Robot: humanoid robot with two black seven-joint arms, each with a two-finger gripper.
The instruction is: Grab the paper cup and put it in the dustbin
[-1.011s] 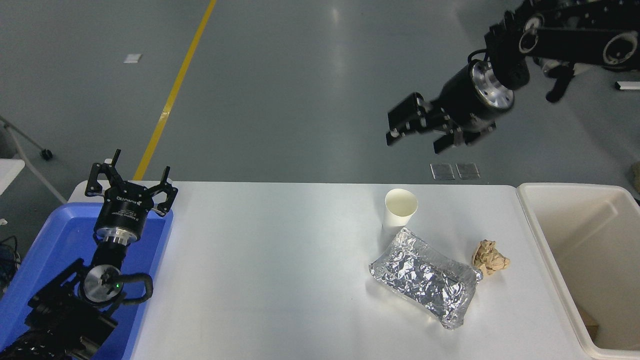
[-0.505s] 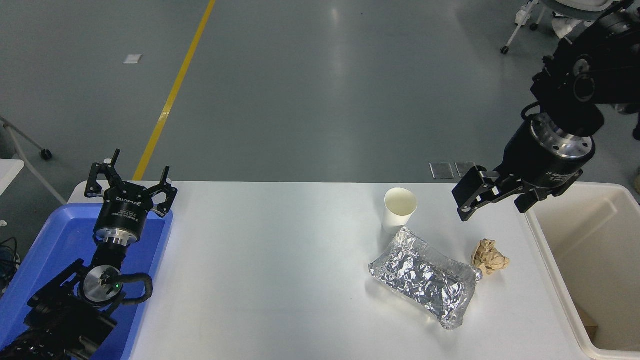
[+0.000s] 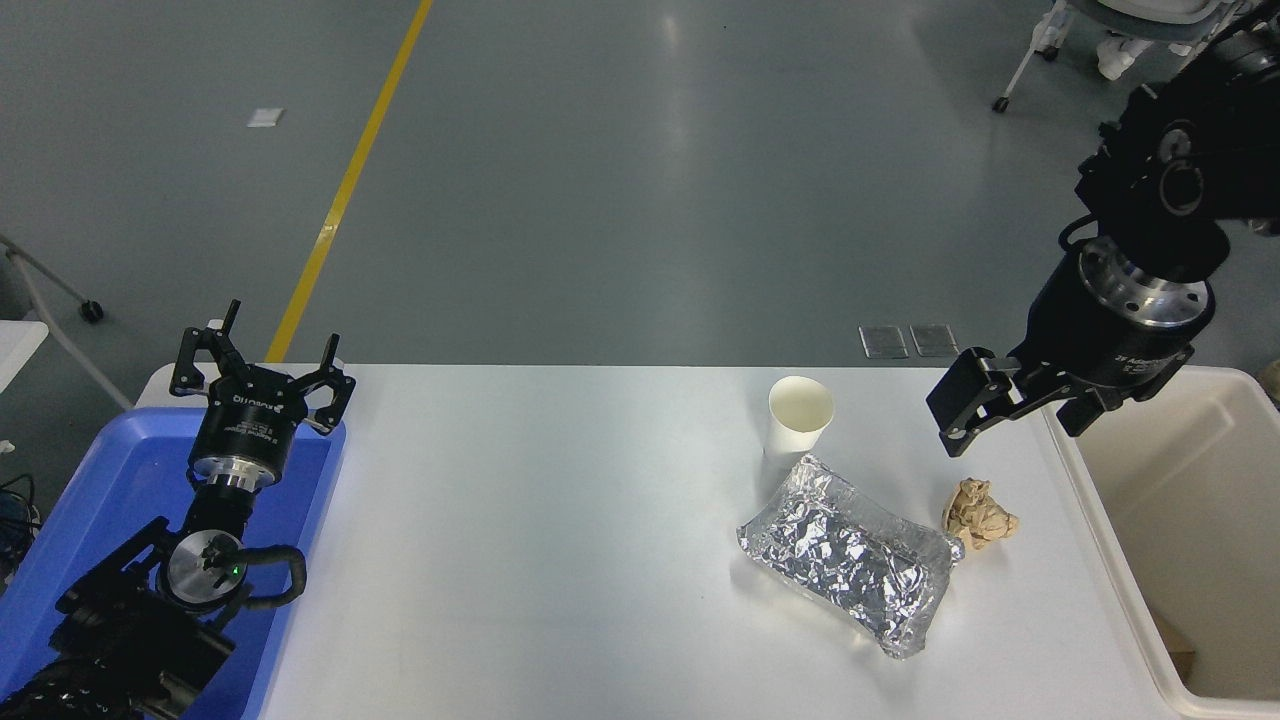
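Paper cup: small white tapered paper cup (image 3: 800, 418) with a rolled rim, standing upright on the table's far part, right of centre, mouth open upward; nothing grips it.
Foil pouch: crinkled silver foil pouch (image 3: 848, 556) lying flat, just near of the cup; its far corner is touching or almost touching the cup's base.
Paper ball: crumpled brown paper ball (image 3: 979, 514) just right of the pouch, touching or almost touching its right end.
Dustbin: large rectangular cream-white plastic bin (image 3: 1092, 478) at the table's right edge, open at the top.
Right gripper: black gripper (image 3: 1010, 410) raised over the table's far right, between cup and dustbin, apart from both; fingers spread wide, holding nothing.
Left gripper: black gripper (image 3: 262, 375) parked at the far left over the blue plastic tray (image 3: 90, 500); fingers spread wide, empty.
Table: white rectangular table (image 3: 540, 540) bearing cup, pouch and ball.
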